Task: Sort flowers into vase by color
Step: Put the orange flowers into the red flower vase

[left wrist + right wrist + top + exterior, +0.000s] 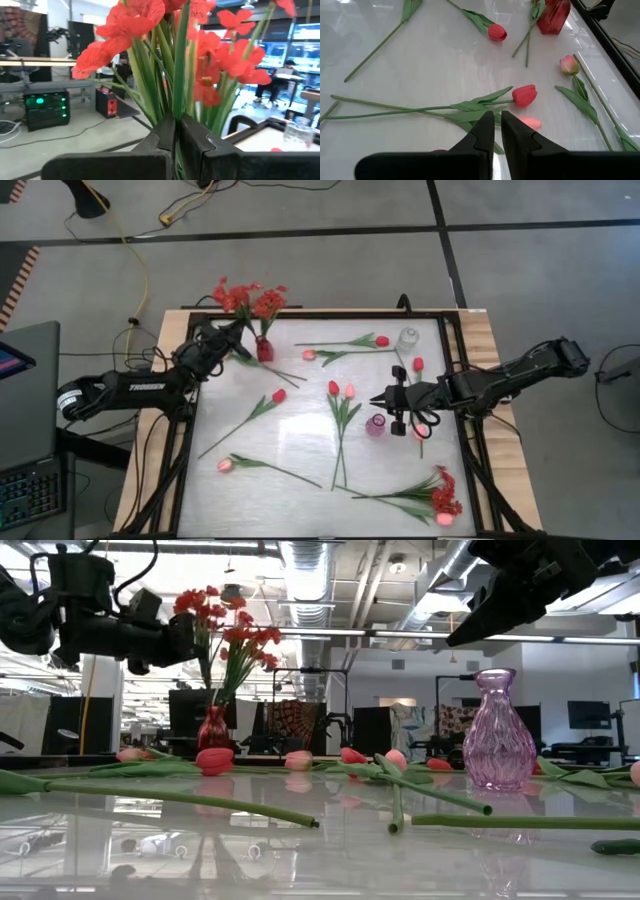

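Fingers (192, 145) of your left arm are pressed together on the green stems of the red spray (250, 300), which stands in the red vase (264, 348) at the upper left of the overhead frame. Let go unevenly or drag sideways and, as I judge it, you could tip that narrow vase or pull the spray back out.

Your right gripper (378, 400) hangs above the middle of the worktop (300, 430), its fingers nearly shut with only a slit between them and nothing held. Just beside it stands the purple vase (376, 425); a careless descent could knock it over.

Loose tulips lie scattered, red (524, 95) and pink (568, 65), and the two stems in front of that gripper cross, so one grab may catch both colours.

Overhead alone shows you the whole layout, including a clear vase (408, 338) and a second red spray (440, 495) at lower right. Table level alone shows both coloured vases upright. Only the left wrist view shows the stems pinched.
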`<act>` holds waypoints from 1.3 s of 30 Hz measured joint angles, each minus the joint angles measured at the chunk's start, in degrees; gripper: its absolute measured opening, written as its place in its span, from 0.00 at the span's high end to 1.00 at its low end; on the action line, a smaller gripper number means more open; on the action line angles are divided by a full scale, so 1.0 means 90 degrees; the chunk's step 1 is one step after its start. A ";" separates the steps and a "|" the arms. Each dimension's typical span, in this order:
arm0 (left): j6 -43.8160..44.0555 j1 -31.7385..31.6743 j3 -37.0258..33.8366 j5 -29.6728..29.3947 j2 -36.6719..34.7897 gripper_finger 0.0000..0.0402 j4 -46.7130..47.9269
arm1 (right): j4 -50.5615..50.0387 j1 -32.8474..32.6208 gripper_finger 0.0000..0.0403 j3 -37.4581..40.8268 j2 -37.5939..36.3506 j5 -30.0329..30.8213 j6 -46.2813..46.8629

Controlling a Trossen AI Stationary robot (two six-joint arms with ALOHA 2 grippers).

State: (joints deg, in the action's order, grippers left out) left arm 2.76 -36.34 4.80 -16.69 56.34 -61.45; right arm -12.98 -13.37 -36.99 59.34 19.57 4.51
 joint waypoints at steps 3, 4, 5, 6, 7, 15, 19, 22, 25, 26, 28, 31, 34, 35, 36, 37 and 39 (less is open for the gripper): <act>-0.0008 0.0000 0.0077 0.0117 0.0000 1.00 0.0000 | 0.0032 0.0000 0.85 0.0000 0.0001 0.0002 0.0000; -0.0010 0.0000 0.0112 0.0121 0.0000 1.00 0.0005 | 0.0029 0.0000 0.85 0.0000 0.0001 0.0002 0.0000; -0.0010 0.0000 0.0135 0.0121 0.0000 1.00 0.0026 | 0.0026 0.0000 0.85 0.0000 0.0001 0.0002 0.0000; -0.0011 0.0000 0.0145 0.0152 0.0000 1.00 0.0050 | 0.0028 0.0000 0.85 0.0000 0.0001 0.0002 0.0000; -0.0010 0.0000 0.0146 0.0169 0.0000 1.00 0.0066 | 0.0025 0.0000 0.85 0.0000 0.0001 0.0002 0.0000; 0.0007 0.0000 0.0148 0.0216 0.0000 0.99 0.0687 | 0.0011 0.0000 0.85 0.0000 0.0001 0.0002 0.0000; 0.0006 0.0000 0.0148 0.0410 0.0000 0.96 0.0806 | 0.0001 0.0000 0.85 0.0000 0.0001 0.0002 -0.0009; -0.0010 0.0002 0.0148 0.0505 0.0000 0.90 0.0780 | -0.0002 0.0000 0.85 0.0000 0.0001 0.0002 -0.0007; -0.0010 0.0000 0.0150 0.0495 0.0000 0.82 0.0850 | -0.0006 0.0000 0.85 0.0000 0.0001 0.0002 -0.0005; -0.0010 0.0000 0.0152 0.0493 0.0000 0.78 0.0913 | -0.0006 0.0000 0.85 0.0000 0.0001 0.0002 -0.0007; -0.0010 0.0000 0.0153 0.0493 0.0000 0.72 0.1064 | -0.0006 0.0000 0.85 0.0000 0.0001 0.0002 -0.0007; 0.0008 0.0000 0.0153 0.0498 0.0000 0.64 0.1276 | -0.0006 0.0000 0.85 0.0000 0.0001 0.0002 -0.0039; 0.0180 0.0000 0.0153 0.0692 0.0000 0.56 0.1523 | -0.0008 0.0000 0.85 0.0000 0.0001 0.0002 -0.0053; 0.0248 0.0000 0.0153 0.0796 0.0000 0.53 0.1568 | -0.0008 0.0000 0.85 0.0000 0.0001 0.0002 -0.0053; 0.0275 0.0000 0.0153 0.0915 0.0000 0.51 0.1617 | -0.0007 0.0000 0.85 0.0000 0.0001 0.0002 -0.0053; 0.0280 0.0000 0.0153 0.1051 0.0000 0.49 0.1662 | -0.0008 0.0000 0.85 0.0000 0.0001 0.0002 -0.0053; 0.0286 0.0000 0.0153 0.1324 0.0000 0.45 0.1673 | -0.0008 0.0000 0.85 0.0000 0.0001 0.0002 -0.0053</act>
State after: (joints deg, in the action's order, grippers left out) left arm 5.34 -36.34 6.17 -4.77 56.34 -46.39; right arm -13.05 -13.37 -36.99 59.35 19.59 4.03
